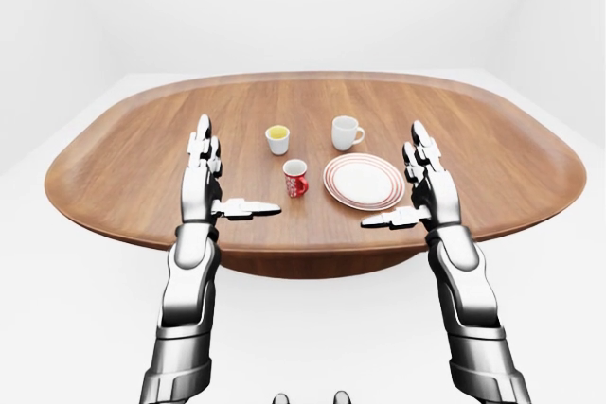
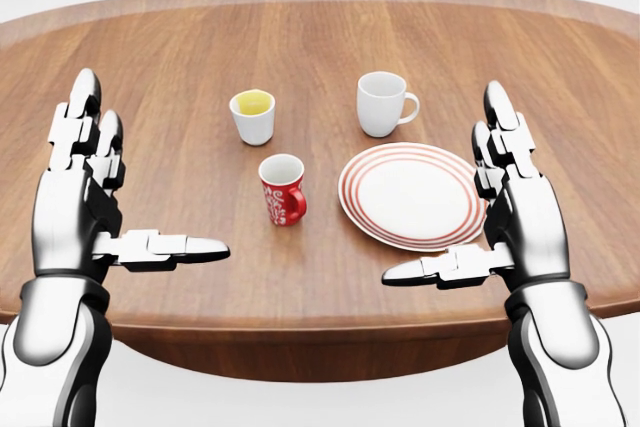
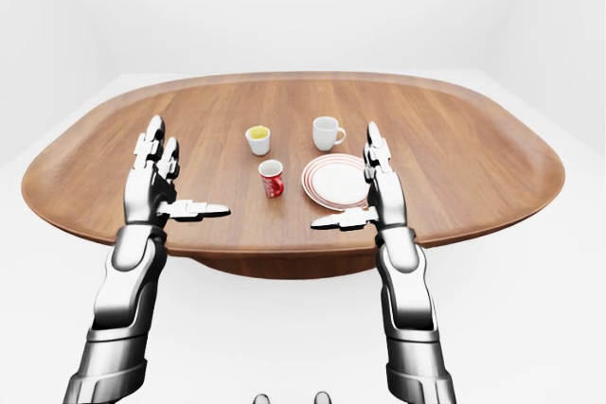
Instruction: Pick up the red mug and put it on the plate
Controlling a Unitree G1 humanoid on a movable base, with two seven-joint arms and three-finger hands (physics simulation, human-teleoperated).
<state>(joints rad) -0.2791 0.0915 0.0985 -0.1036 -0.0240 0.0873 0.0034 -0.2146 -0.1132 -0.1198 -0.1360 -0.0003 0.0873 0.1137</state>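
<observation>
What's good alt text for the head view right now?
A red mug stands upright on a brown wooden table, just left of an empty red-striped plate, with a yellow-filled white cup and a white mug above them. Both robot hands, left hand and right hand, hover open at the near edge, holding nothing.

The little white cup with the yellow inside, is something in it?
The small white cup shows a flat yellow surface near its rim, perhaps liquid or just a coloured lining; the pictures cannot settle which. Whatever lies below that surface is hidden by the cup's walls.
</observation>
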